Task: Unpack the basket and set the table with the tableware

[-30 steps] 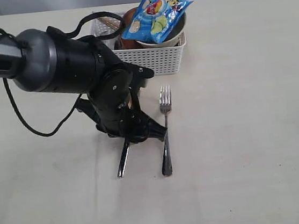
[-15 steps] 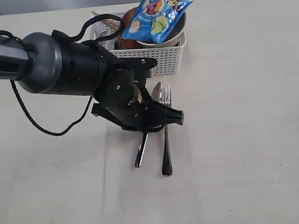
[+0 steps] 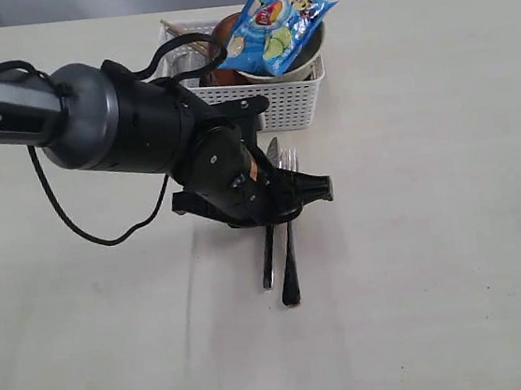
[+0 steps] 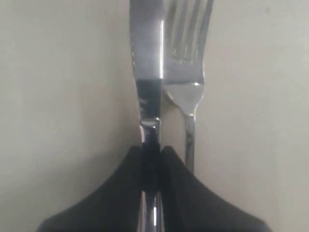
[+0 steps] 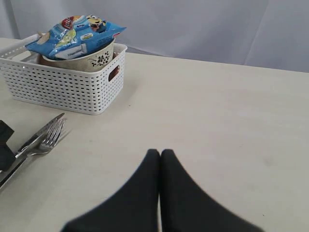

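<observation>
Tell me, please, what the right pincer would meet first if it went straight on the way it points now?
The way looks free: ahead of the shut right pincer lies only bare table. The basket and the fork seem off that line, though depth is unclear.

You have swung the left end effector (image 4: 150,164) to the right across the counter (image 3: 434,232), and the knife (image 3: 268,256) has gone with it. A second ago the knife lay slanted and apart from the fork (image 3: 290,269), on its left. Now it runs nearly parallel and just beside it, blade next to the tines. Your fingers (image 4: 116,193) have also closed in: they stood wider then and now pinch the knife's handle from both sides.
</observation>
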Controlling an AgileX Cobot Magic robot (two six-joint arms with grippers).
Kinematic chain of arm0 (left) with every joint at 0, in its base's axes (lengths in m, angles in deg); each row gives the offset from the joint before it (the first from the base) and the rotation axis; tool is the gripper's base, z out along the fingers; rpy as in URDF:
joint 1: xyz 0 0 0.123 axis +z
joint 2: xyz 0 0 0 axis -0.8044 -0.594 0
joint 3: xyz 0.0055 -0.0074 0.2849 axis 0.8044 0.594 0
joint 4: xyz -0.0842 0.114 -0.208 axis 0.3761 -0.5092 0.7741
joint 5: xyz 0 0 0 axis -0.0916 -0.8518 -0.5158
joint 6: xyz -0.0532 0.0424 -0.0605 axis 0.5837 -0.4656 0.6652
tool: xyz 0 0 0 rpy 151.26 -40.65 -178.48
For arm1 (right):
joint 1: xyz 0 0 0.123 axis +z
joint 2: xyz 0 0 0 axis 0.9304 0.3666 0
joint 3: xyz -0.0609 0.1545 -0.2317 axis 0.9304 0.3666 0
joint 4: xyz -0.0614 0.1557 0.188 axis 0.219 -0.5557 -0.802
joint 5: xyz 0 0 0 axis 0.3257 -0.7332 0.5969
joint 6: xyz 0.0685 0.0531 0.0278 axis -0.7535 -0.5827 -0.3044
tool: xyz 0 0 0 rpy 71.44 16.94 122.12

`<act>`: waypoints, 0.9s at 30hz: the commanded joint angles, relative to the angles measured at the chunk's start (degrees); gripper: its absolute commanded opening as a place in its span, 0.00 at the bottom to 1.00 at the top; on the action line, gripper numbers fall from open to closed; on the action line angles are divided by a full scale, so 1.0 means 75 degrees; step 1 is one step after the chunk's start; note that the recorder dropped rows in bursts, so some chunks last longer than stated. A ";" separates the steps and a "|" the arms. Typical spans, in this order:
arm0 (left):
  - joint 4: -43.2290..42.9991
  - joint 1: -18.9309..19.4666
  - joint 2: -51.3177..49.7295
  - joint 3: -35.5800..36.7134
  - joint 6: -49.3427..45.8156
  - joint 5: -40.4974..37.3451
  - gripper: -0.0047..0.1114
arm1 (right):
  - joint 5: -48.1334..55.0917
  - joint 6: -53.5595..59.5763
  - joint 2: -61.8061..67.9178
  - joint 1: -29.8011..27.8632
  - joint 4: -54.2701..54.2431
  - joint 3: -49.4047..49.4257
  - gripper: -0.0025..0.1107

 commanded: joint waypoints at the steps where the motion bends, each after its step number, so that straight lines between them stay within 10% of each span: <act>1: 0.0115 -0.0124 -0.0174 0.0063 0.0412 -0.0152 0.04 | -0.0045 0.0002 -0.0030 0.0017 0.0055 0.0022 0.02; 16: 0.0089 -0.0092 -0.0174 0.0063 0.0191 -0.0747 0.04 | -0.0045 0.0002 -0.0030 0.0017 0.0055 0.0022 0.02; 23: 0.0089 -0.0092 -0.0174 0.0063 0.0191 -0.0810 0.42 | -0.0045 0.0002 -0.0030 0.0017 0.0055 0.0022 0.02; 27: -0.0100 -0.0092 -0.0067 0.0063 0.0012 -0.1042 0.42 | -0.0045 0.0002 -0.0030 0.0017 0.0055 0.0022 0.02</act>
